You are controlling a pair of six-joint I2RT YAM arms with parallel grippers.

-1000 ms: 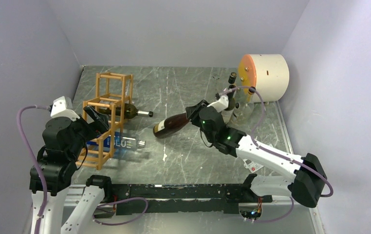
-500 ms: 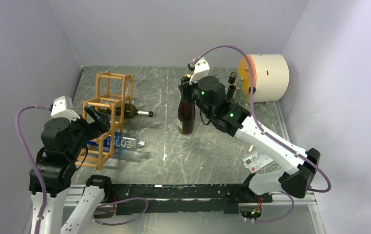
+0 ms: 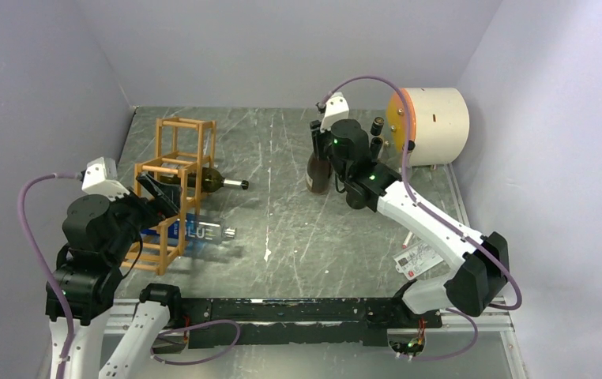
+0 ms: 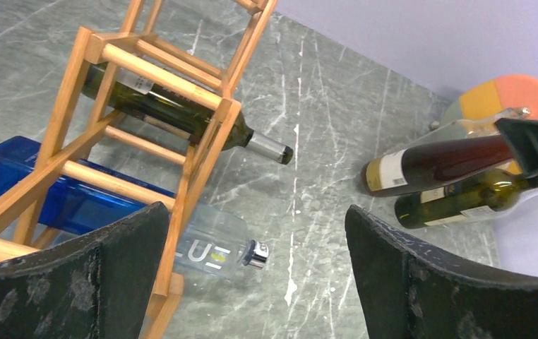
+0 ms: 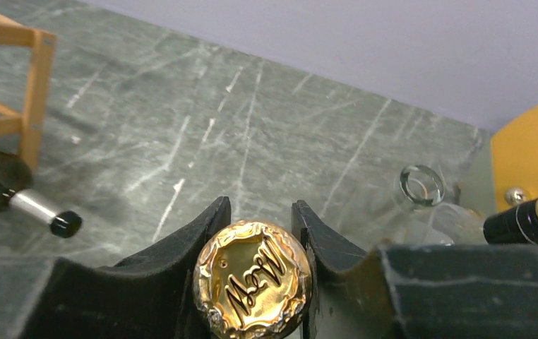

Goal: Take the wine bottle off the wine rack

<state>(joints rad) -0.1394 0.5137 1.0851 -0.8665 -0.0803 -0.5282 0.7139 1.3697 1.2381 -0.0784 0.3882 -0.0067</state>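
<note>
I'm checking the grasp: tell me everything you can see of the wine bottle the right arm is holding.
The wine bottle is dark glass with a pale label low on its body and a crinkled gold foil cap embossed with script. It is upright near the middle of the table, the right fingers clamped on its top. Whether its base touches down is unclear.

place: robot test cell in a lab | sign 1: plain pale-violet walls (image 3: 282,47) close three sides of my grey scratched stone-pattern table (image 3: 282,229) | sign 2: I am bolted on a black metal rail (image 3: 298,312)
</note>
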